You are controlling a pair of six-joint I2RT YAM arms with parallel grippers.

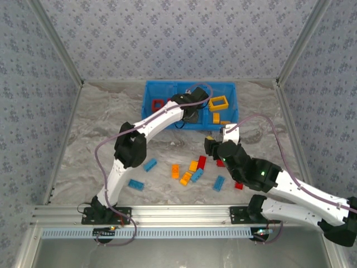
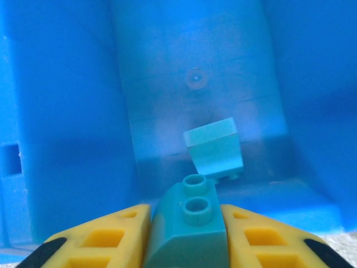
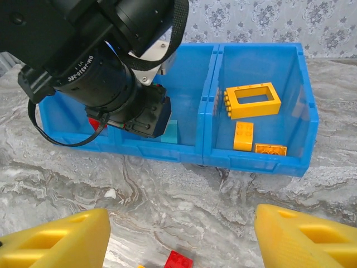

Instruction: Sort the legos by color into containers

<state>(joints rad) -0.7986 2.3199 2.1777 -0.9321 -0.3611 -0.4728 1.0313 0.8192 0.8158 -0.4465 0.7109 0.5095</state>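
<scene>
— Grey, marbled counter [image 1: 95,139] first: what lies nearest the arm bases?
— Loose legos. A light blue brick [image 1: 136,184] lies at the left, with a second blue brick [image 1: 149,164] just beyond it. In the middle is a cluster with an orange brick [image 1: 186,178], a red upright brick [image 1: 202,162] and a third blue brick [image 1: 219,182].
— And the right end effector [image 3: 181,245]?
— It hangs over the right side of that cluster. Its yellow fingers [image 3: 61,240] are spread wide with nothing between them, and a small red brick [image 3: 178,261] lies on the counter below.
— Farther on?
— The blue tray [image 3: 256,159], at the far side of the counter. Its left compartment holds a red frame [image 1: 158,104]. Its right one holds a yellow frame [image 3: 252,100], a yellow brick [image 3: 243,135] and a flat orange plate [image 3: 271,149].
— The left end effector [image 2: 187,245]?
— It is above the middle compartment, pinching a sloped blue brick [image 2: 189,215] whose two studs face the wrist camera. A tilted blue piece [image 2: 215,151] rests on that compartment's floor, apart from the held one.
</scene>
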